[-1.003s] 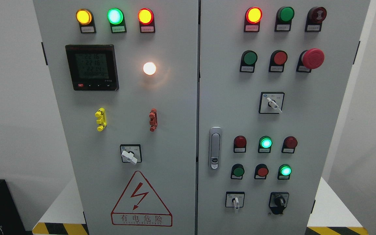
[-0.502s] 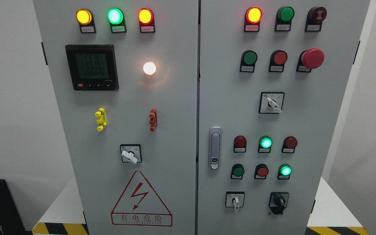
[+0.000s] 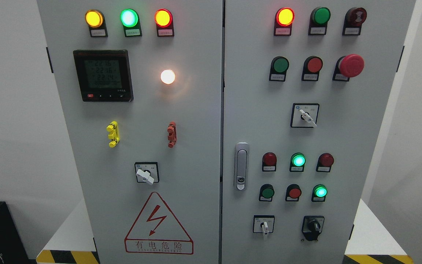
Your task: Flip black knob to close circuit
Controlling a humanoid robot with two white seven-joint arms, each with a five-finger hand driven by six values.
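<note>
The black knob (image 3: pixel 312 227) sits at the lower right of the grey cabinet's right door (image 3: pixel 339 146), its handle standing roughly upright. To its left is a white selector switch (image 3: pixel 264 226). Above them two green lamps (image 3: pixel 298 160) (image 3: pixel 320 191) glow. Neither of my hands shows in the head view.
The left door carries a lit meter display (image 3: pixel 103 76), a white lamp (image 3: pixel 167 76), yellow (image 3: pixel 113 134) and red (image 3: pixel 172 134) clips, a white selector (image 3: pixel 145 174) and a warning triangle (image 3: pixel 158 225). A red emergency button (image 3: pixel 351 65) and door latch (image 3: pixel 241 166) are on the right door.
</note>
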